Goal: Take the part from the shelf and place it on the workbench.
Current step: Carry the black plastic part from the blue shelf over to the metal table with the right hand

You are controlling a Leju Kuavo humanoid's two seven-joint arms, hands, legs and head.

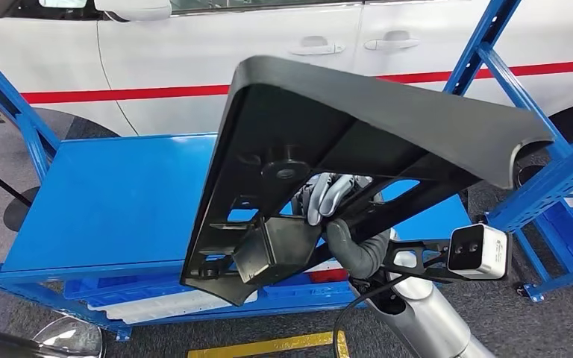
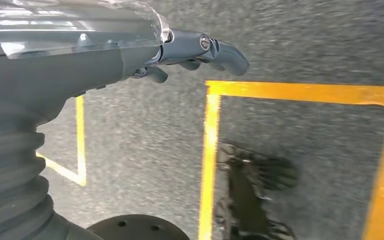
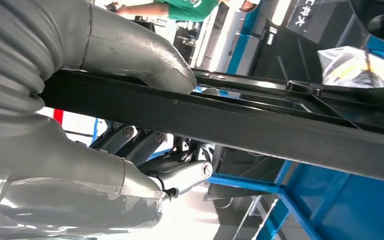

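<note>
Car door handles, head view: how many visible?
2. One door handle sits above the black part, left of the door seam; the other just right of it. More may hide behind the part.

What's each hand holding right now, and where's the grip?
Right hand grips the black plastic car trim part by a rib on its underside, thumb over one face, fingers under. Left hand holds nothing, hanging over the floor.
</note>
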